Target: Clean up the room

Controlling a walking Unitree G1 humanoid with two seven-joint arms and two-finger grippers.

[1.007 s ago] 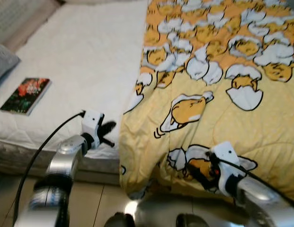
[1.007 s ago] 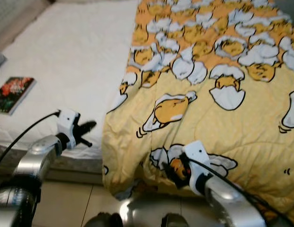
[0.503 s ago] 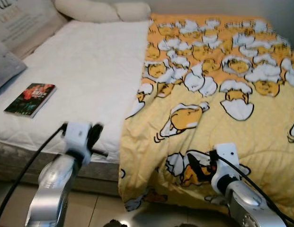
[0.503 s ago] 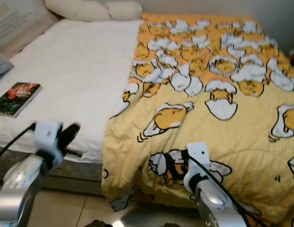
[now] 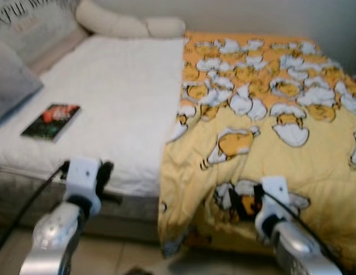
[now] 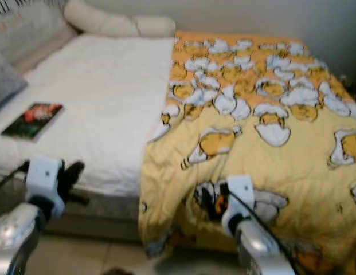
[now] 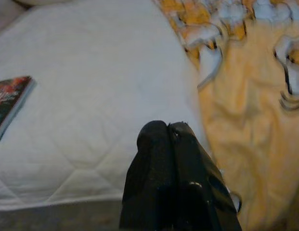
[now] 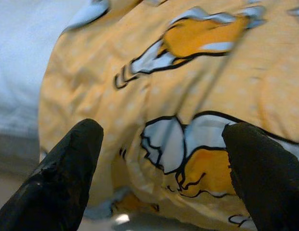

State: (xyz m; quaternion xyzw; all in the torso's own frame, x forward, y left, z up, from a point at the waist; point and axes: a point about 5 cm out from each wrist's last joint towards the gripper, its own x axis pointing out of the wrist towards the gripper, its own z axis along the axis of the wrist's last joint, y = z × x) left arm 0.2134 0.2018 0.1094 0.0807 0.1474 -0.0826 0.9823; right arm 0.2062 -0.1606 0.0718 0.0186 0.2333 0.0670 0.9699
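Two grippers near bed foot: right gripper (image 8: 161,159) spread before yellow quilt (image 5: 269,126), left gripper (image 7: 171,144) clenched, empty. Quilt soft, bulky; grasp hanging corner.

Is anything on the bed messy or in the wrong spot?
Yes. The yellow cartoon-egg quilt covers just one side of the white mattress, its corner drooping toward the floor. A dark flowery book lies loose on the bare side.

The bed (image 5: 114,97) has a white quilted mattress cover. On it, at 9 o'clock, lies a dark book (image 5: 50,121) with a red picture. A yellow blanket (image 5: 269,132) with egg cartoons covers the half toward 3 o'clock and hangs over the near edge. Cream pillows (image 5: 129,26) rest at 12 o'clock.
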